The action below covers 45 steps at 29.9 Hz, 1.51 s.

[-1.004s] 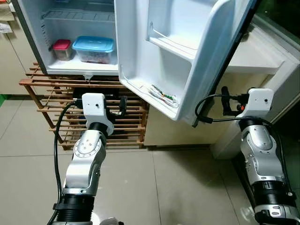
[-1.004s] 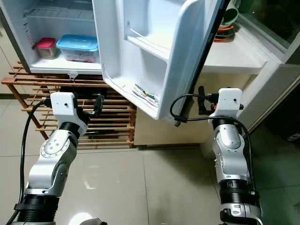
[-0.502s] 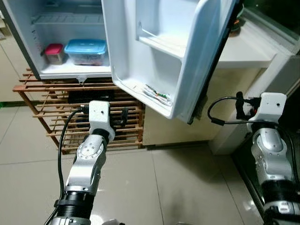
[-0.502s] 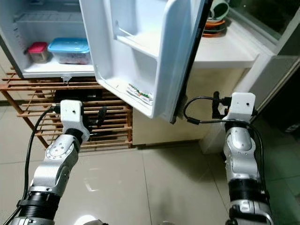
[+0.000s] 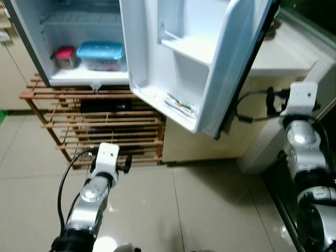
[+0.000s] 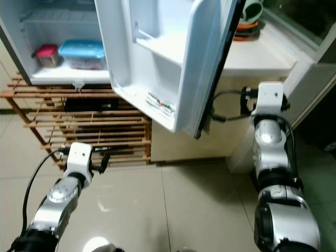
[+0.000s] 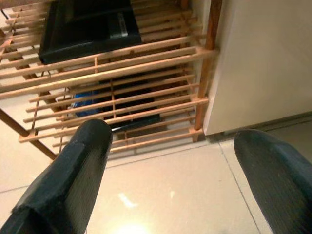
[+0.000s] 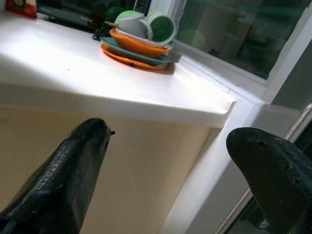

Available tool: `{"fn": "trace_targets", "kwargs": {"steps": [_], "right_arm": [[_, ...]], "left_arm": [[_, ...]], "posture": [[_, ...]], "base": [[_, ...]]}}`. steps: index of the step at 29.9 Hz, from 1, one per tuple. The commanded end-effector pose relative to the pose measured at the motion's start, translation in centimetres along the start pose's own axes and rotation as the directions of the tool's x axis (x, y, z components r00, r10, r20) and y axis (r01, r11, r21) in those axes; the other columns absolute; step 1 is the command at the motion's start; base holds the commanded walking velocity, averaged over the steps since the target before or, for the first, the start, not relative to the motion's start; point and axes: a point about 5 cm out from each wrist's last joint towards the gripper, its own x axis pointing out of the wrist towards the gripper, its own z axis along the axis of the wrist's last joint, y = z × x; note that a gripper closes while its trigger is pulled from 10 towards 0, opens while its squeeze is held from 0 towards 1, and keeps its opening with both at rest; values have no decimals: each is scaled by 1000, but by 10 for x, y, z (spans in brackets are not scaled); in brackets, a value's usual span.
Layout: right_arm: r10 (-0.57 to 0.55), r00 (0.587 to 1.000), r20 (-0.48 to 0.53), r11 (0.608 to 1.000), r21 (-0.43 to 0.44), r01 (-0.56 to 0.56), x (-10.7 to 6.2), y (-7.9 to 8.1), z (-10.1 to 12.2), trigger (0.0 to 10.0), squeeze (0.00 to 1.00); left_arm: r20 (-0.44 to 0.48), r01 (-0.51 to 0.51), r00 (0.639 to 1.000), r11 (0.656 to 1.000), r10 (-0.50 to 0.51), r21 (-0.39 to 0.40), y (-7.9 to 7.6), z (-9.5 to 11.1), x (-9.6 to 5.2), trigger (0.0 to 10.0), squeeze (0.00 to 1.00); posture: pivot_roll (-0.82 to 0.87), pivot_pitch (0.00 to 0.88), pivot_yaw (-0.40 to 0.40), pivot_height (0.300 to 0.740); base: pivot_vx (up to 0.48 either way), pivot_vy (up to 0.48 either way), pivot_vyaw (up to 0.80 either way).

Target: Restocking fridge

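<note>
Fridge shelf [image 5: 89, 76]: red-lidded tub [image 5: 65, 55], blue-lidded box [image 5: 100, 54].

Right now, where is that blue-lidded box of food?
The blue-lidded box sits on the fridge's bottom shelf, to the robot's upper left in the head views, right beside a smaller red-lidded container, above the wooden rack.
</note>
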Motion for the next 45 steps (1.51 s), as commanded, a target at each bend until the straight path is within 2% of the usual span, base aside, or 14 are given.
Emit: {"fn": "trace_targets", "kwargs": {"steps": [1, 7, 14, 23, 27, 31, 34, 35, 36, 38, 40, 43, 44, 45], "right_arm": [[-15, 1000, -5, 1000, -18, 15, 2, -5, 0, 10000, 55], [49, 997, 56, 995, 86, -53, 13, 16, 25, 10000, 55], [80, 994, 76, 986, 138, -90, 13, 23, 29, 10000, 55], [208, 963, 173, 943, 225, -245, 7, 46, 51, 10000, 55], [254, 948, 194, 922, 247, -298, -1, 47, 56, 10000, 51], [329, 922, 202, 885, 275, -376, -19, 51, 64, 10000, 47], [358, 913, 195, 863, 304, -404, -27, 53, 67, 10000, 43], [511, 827, 236, 727, 394, -562, -59, 72, 84, 10000, 47], [511, 827, 236, 727, 394, -562, -59, 72, 84, 10000, 47], [704, 624, 339, 472, 433, -768, -101, 93, 108, 10000, 47], [774, 473, 420, 286, 434, -854, -127, 93, 123, 10000, 43], [783, 438, 441, 226, 454, -862, -131, 72, 121, 10000, 39], [783, 438, 441, 226, 454, -862, -131, 72, 121, 10000, 39], [776, 495, 391, 275, 496, -824, -125, 55, 109, 10000, 35]], "left_arm": [[-18, -3, 1000, 1000, 4, 20, 1, -4, 0, 10000, 0], [-175, 19, 984, 998, -8, 60, 1, -29, 2, 10000, 0], [-260, 38, 965, 997, -19, 67, 1, -41, 2, 10000, 0], [-461, 69, 887, 993, -20, 91, 5, -75, -5, 10000, 0], [-522, 64, 853, 993, -3, 99, 9, -87, -10, 10000, 0], [-628, 87, 778, 988, 12, 127, 13, -109, -25, 10000, 0], [-645, 91, 763, 986, 23, 142, 14, -112, -27, 10000, 0], [-662, 90, 749, 983, 38, 158, 15, -115, -29, 10000, 0], [-662, 90, 749, 983, 38, 158, 15, -115, -29, 10000, 0], [-666, 91, 745, 983, 42, 163, 12, -116, -30, 10000, 0], [-663, 96, 748, 982, 36, 162, 7, -116, -28, 10000, 0], [-651, 121, 759, 979, 16, 166, -4, -112, -24, 10000, 0], [-651, 121, 759, 979, 16, 166, -4, -112, -24, 10000, 0], [-640, 132, 769, 979, -1, 158, -11, -109, -21, 10000, 0]], "posture": [[11, 27, -55, 740], [0, 31, -53, 740], [-13, 34, -46, 740], [-68, 38, -32, 740], [-102, 45, -27, 740], [-138, 52, -25, 740], [-181, 52, -27, 740], [-202, 53, -31, 740], [-202, 53, -31, 740], [-217, 56, -28, 740], [-220, 57, -27, 740], [-216, 53, -25, 740], [-216, 53, -25, 740], [-214, 53, -25, 740]], "base": [[0, 0, 0], [0, 0, 0], [0, 0, 0], [0, 0, 0], [0, 0, 0], [0, 0, 0], [0, 0, 0], [0, 0, 0], [0, 0, 0], [0, 0, 0], [0, 0, 0], [0, 0, 0], [0, 0, 0], [0, 0, 0]]}}
